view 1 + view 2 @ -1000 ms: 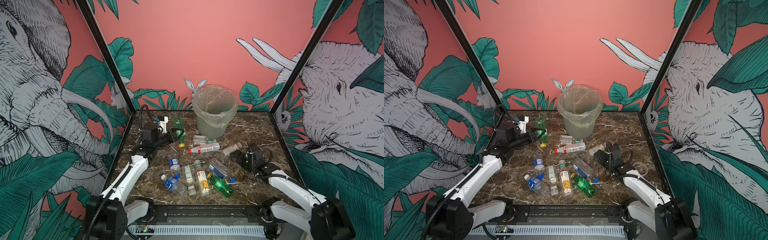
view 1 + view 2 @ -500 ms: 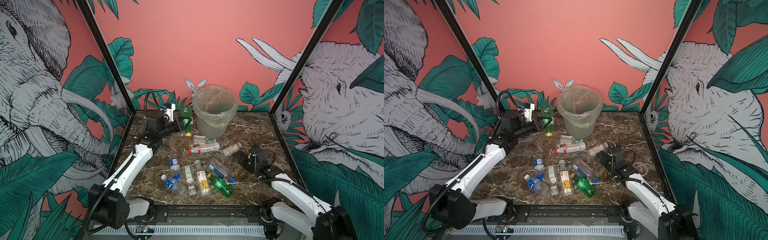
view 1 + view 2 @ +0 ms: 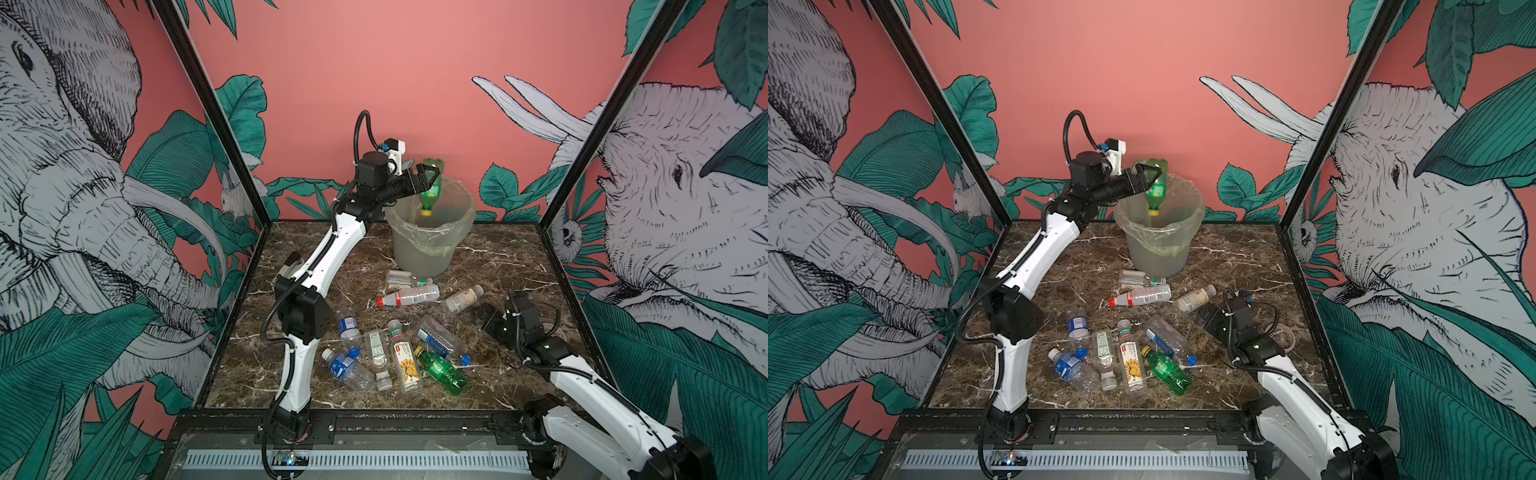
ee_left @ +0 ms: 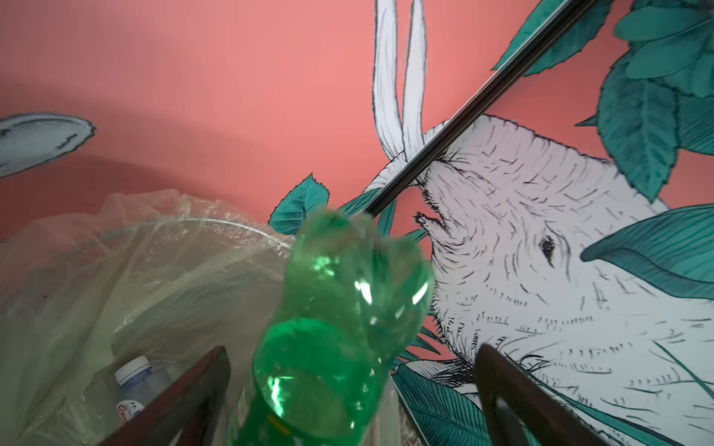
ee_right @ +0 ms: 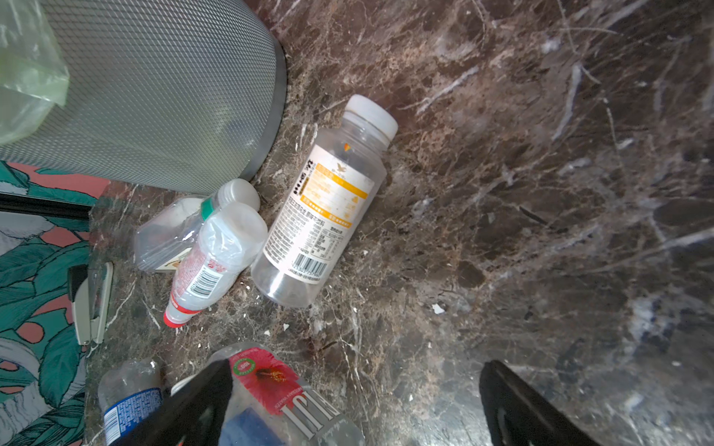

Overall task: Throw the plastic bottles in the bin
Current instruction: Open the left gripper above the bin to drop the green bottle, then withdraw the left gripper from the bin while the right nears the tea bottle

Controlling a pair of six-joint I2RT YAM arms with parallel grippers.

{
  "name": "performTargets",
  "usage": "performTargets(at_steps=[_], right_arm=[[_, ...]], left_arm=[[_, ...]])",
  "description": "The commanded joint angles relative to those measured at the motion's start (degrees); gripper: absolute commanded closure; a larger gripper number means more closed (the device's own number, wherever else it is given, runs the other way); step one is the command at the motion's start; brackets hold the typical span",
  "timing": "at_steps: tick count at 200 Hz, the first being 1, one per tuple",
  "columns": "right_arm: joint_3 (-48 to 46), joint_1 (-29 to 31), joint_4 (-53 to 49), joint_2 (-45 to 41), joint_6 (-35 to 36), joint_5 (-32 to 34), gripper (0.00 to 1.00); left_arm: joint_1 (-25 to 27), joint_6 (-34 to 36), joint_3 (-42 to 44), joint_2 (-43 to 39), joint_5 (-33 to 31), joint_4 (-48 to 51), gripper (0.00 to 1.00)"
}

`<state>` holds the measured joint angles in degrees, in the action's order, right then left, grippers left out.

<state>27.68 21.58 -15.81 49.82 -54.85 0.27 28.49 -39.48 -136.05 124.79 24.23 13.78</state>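
Hanging cap-down over bin [image 3: 419, 254]: green bottle [image 3: 425, 198], between wide-spread left gripper [image 3: 429, 176] jaws. Left wrist view alone shows white-capped bottle [image 4: 133, 386] inside. Right gripper [image 5: 353, 370] wide, empty.

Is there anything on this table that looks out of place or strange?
Yes. A white-and-black stapler lies near the left edge of the table, and it is no bottle. Also, a green bottle hangs cap-down over the bin, between the parted fingers of the left gripper, seemingly dropping.
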Motion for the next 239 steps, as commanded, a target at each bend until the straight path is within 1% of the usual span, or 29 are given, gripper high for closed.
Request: performTargets(at_steps=[1,22,42,60,86,110,132,140,150,165,195,218,239], right_arm=[[2.30,-0.33,-3.52,-1.45,0.27,1.44,0.01],[2.90,-0.41,-5.05,-2.26,0.43,2.28,0.01],[3.17,-0.42,-5.46,-2.33,0.09,2.54,0.01],[3.72,-0.41,-5.70,-1.85,-0.96,2.46,0.00],[4.84,-0.41,-6.25,-0.25,-2.74,1.58,0.01],[5.93,-0.40,-5.93,1.53,-4.08,0.05,0.01],[6.68,-0.44,-5.74,2.77,-4.82,-0.27,0.01],[6.77,-0.41,-5.82,2.96,-5.16,-0.20,0.01],[6.88,-0.47,-6.11,3.09,-5.68,0.22,0.01],[6.97,-0.41,-7.35,3.24,-6.68,1.00,0.01],[6.91,-0.45,-9.50,3.66,-8.78,2.20,0.01],[6.81,-0.40,-9.12,4.65,-10.68,2.17,0.01],[7.94,-0.41,-8.77,7.27,-11.66,1.61,0.01]], left_arm=[[-0.50,-1.71,-4.00,-6.51,-0.41,0.69,0.00],[-0.45,-0.54,-1.08,-12.16,-0.21,0.67,0.00],[-0.45,1.59,4.58,-18.39,0.61,1.47,0.00],[-0.45,4.89,11.65,-24.11,2.03,1.84,0.00],[-0.59,9.94,23.40,-32.55,1.31,2.71,0.00],[-1.22,11.35,34.53,-39.44,0.93,1.52,0.00],[-2.49,11.65,42.67,-44.36,0.67,1.28,0.00],[-2.73,11.99,44.78,-45.74,-0.61,2.71,0.00],[-2.95,12.68,46.16,-47.21,-3.79,6.49,0.00],[-3.09,15.24,48.49,-49.46,-6.84,10.20,0.00],[-3.31,17.57,56.38,-55.10,-9.83,9.42,0.01],[-3.61,18.35,60.18,-58.17,-11.15,10.93,0.00],[-3.71,18.13,63.67,-60.39,-12.72,11.94,0.00]])
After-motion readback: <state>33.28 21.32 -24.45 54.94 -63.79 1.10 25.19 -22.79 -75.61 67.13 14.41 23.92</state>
